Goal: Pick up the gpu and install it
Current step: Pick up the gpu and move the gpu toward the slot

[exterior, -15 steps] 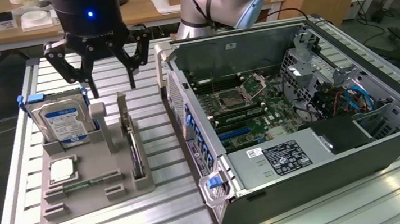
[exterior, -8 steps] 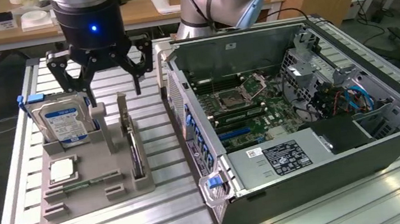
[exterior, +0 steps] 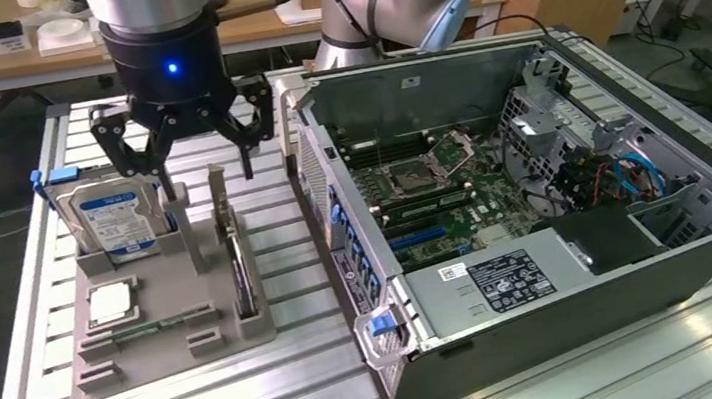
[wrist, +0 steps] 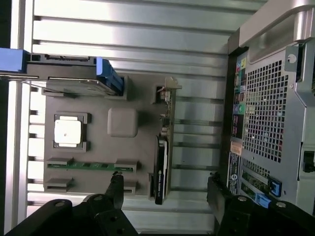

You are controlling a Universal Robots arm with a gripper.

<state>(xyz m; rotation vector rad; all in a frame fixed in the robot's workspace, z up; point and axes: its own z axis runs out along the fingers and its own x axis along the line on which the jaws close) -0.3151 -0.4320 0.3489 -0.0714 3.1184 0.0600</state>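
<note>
The gpu (exterior: 240, 263) stands on its edge in a slot of the grey parts holder (exterior: 163, 337), a thin dark card with its silver bracket at the far end. In the wrist view the gpu (wrist: 161, 167) is seen edge-on from above, the bracket (wrist: 170, 96) at one end. My gripper (exterior: 209, 181) hangs open above the card's far end, one finger on each side of it and apart from it. In the wrist view the gripper (wrist: 166, 189) straddles the card, with its dark fingertips (wrist: 116, 187) wide apart.
The holder (wrist: 142, 142) also carries a silver hard drive with a blue-white label (exterior: 117, 222), a processor chip (wrist: 67, 132) and a green memory stick (wrist: 91, 166). To the exterior view's right lies the open computer case (exterior: 684, 253), motherboard (exterior: 428, 176) exposed. The slatted aluminium table (exterior: 310, 386) surrounds them.
</note>
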